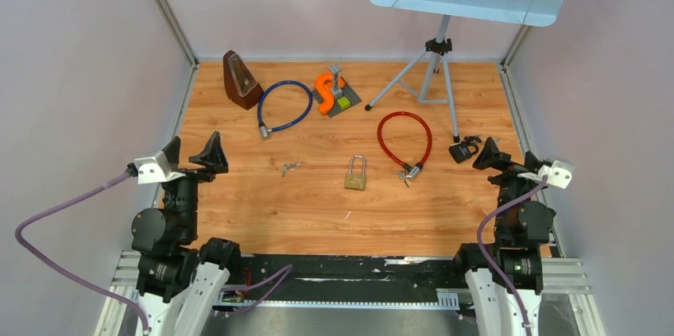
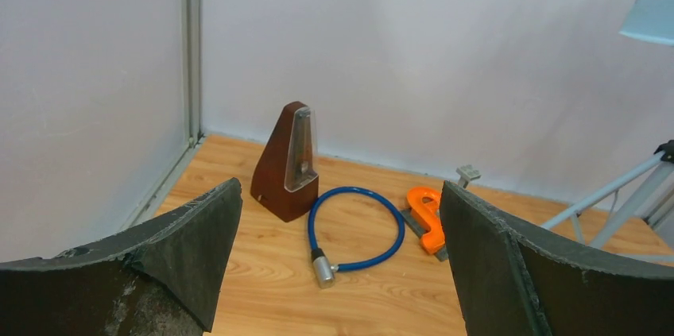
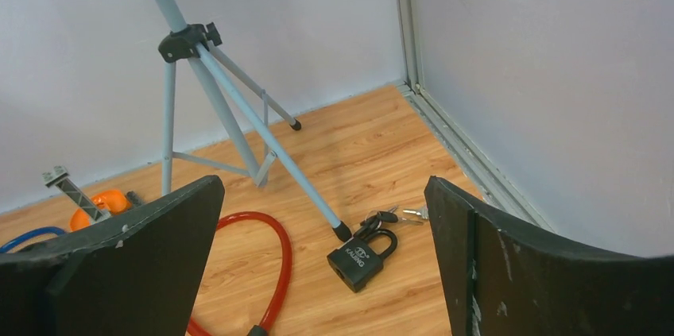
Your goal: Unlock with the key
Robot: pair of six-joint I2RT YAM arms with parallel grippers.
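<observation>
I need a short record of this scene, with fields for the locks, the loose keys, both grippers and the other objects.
padlocks: brass padlock at the table's centre; black padlock on the right, by a leg of the music stand
keys: small bunch of keys left of the brass padlock, not touching it
cable locks: red cable lock, blue cable lock
left gripper: open, empty
right gripper: open, empty
other: metronome at back left

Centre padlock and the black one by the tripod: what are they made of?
Centre padlock: likely brass body, yellow metallic sheen; silvery shackle, probably steel. Black padlock: black body and shackle, perhaps coated metal; the look leaves it open.
</observation>
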